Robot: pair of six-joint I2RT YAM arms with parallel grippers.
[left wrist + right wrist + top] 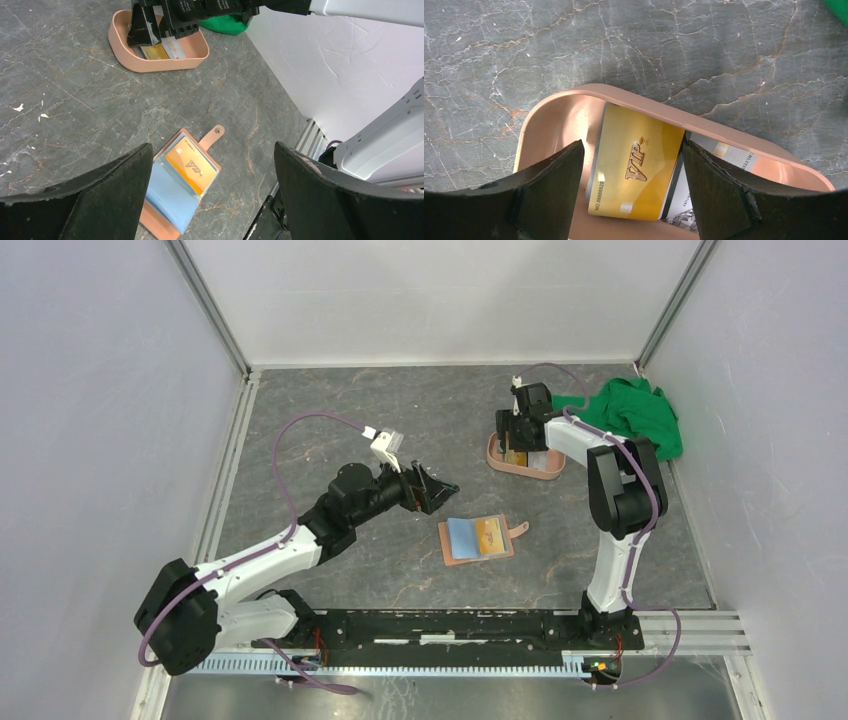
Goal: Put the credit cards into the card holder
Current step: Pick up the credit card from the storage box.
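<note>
As right end effector (632,148) gapes | yellow card (636,182) between, perhaps untouched

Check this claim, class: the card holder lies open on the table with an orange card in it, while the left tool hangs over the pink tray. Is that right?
Wrong arm: the top external view shows the right tool over the pink tray. The card holder does lie open with an orange card in it.
</note>
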